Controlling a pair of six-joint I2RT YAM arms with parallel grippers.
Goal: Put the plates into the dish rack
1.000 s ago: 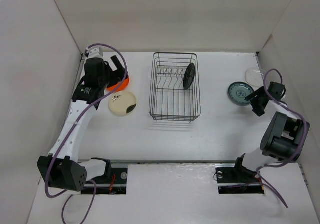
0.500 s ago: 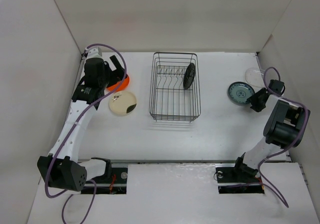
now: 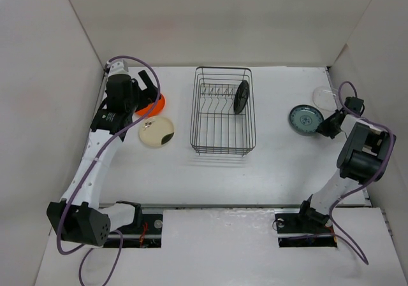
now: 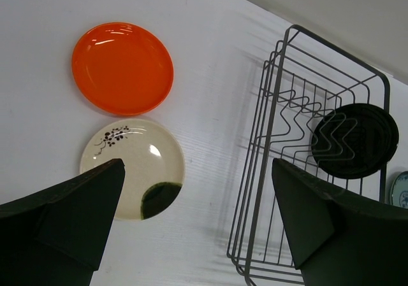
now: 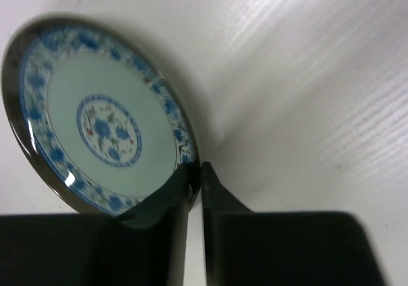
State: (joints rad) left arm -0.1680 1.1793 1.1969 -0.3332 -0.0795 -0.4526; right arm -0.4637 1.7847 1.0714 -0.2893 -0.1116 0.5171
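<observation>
Two thin fingers (image 5: 213, 193) of our right pincer (image 5: 194, 174) are squeezing together on the rim of the blue flowered plate (image 5: 105, 130). This pincer is nearly shut and is holding the plate by its edge only. The plate is looking a bit tipped in the wrist view, with the held side up off the table (image 3: 280, 165), but we are not sure. Just behind it, the clear plate (image 3: 324, 96) is lying flat.

We are thinking about what could go wrong. Our grip is covering only a tiny bit of a smooth rim, so the plate could slip out or swing when we are lifting it. If we are dragging it back, it could bump the clear plate.

The dish rack (image 3: 222, 151) is sitting well apart to the left, so we are facing a long carry. One black plate (image 4: 354, 141) is already standing in it at the far end. If we are aiming for that same gap, the two plates could knock together.

Our left pincer (image 4: 196, 166) is hanging wide open and is holding nothing. It is floating above the orange plate (image 4: 122, 67) and the cream plate (image 4: 131, 171), which are lying next to each other on the rack's other side. If both arms are reaching for the rack together, they could bump.
</observation>
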